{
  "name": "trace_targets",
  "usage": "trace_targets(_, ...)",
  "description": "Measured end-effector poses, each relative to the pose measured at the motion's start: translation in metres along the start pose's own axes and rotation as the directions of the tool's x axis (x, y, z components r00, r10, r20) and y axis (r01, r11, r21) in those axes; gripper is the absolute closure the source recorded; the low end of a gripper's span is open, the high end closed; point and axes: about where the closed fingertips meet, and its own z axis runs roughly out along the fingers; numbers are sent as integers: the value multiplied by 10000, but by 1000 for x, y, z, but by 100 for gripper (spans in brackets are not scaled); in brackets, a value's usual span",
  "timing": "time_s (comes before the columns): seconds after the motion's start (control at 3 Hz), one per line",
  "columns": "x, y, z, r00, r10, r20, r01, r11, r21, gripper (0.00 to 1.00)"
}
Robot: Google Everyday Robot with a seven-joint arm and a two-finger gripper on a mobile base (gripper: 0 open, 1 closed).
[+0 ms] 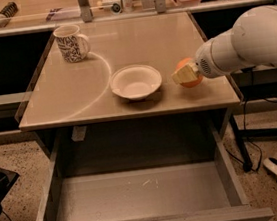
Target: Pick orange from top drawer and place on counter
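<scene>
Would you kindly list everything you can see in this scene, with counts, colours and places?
Glossy beige counter: one, beige, centre of view.
Wide grey metal top drawer: one, grey, pulled open below the counter's front.
Patterned ceramic mug: one, white with black marks, counter's back left corner.
Round white bowl: one, white, front middle of the counter.
Small round orange fruit: one, bright orange, counter's right side, right of the bowl.
Cluttered wooden shelf with metal posts: one, brown, behind the counter.
Robot arm: one, white, reaching in from the right.
Tool: one, pale yellow, at the orange fruit.
</scene>
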Motion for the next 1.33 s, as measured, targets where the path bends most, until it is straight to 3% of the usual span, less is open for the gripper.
trace_targets(1.0, 0, 0, 0, 10000, -1, 1, 1, 10000, 0, 12)
trace_targets(1.33, 0, 0, 0, 10000, -2, 1, 2, 10000, 0, 0)
